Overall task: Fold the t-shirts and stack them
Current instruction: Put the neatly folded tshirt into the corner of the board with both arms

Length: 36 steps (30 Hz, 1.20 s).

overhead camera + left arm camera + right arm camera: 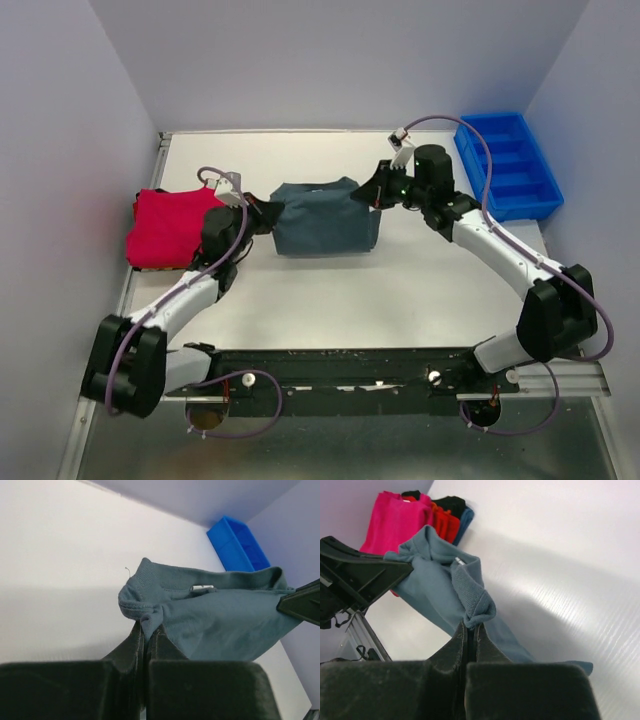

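Observation:
The slate grey-teal t-shirt [325, 220] hangs stretched between both grippers above the middle of the table. My left gripper [268, 215] is shut on its left corner [150, 617]. My right gripper [372, 192] is shut on its right corner [479, 611]. The shirt's lower part drapes down to the table. A stack of folded red/pink-red t-shirts [168, 227] lies at the table's left edge, also in the right wrist view [400, 517], with darker cloth under and beside it.
A blue plastic bin [508, 165] with dividers stands at the back right, also in the left wrist view [236, 541]. Grey walls enclose the table on three sides. The left table edge runs close beside the red stack.

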Available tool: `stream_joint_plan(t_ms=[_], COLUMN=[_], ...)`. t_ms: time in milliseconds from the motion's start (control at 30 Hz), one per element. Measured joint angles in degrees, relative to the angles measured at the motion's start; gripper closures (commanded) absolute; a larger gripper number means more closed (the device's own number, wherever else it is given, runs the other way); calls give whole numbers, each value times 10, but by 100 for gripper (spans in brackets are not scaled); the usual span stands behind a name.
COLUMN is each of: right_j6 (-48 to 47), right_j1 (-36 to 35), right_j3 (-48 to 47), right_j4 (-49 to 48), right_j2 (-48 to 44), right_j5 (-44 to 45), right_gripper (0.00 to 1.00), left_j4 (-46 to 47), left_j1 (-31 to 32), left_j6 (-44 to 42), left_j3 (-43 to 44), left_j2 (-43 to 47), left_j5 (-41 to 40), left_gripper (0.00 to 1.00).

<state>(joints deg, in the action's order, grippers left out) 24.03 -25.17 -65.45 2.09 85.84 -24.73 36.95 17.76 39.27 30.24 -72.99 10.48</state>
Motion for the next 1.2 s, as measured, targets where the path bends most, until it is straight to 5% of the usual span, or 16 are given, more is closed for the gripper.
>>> stream_joint_plan(t_ms=[333, 700, 900, 1200], right_j6=[-20, 1, 24, 48], right_j1=[-70, -193, -248, -310], right_j3=[-112, -299, -392, -546], right_j4=[42, 54, 64, 85], right_j2=[-11, 92, 194, 330], right_j5=[-3, 12, 27, 56], right_gripper=[99, 99, 99, 99], left_j4=[-289, -562, -633, -636], left_j1=[3, -22, -59, -217], left_j6=[-33, -112, -159, -210], left_j3=[102, 305, 334, 325], left_j2=[215, 250, 224, 173], left_j5=[-178, -418, -550, -573], left_gripper=[100, 100, 100, 100])
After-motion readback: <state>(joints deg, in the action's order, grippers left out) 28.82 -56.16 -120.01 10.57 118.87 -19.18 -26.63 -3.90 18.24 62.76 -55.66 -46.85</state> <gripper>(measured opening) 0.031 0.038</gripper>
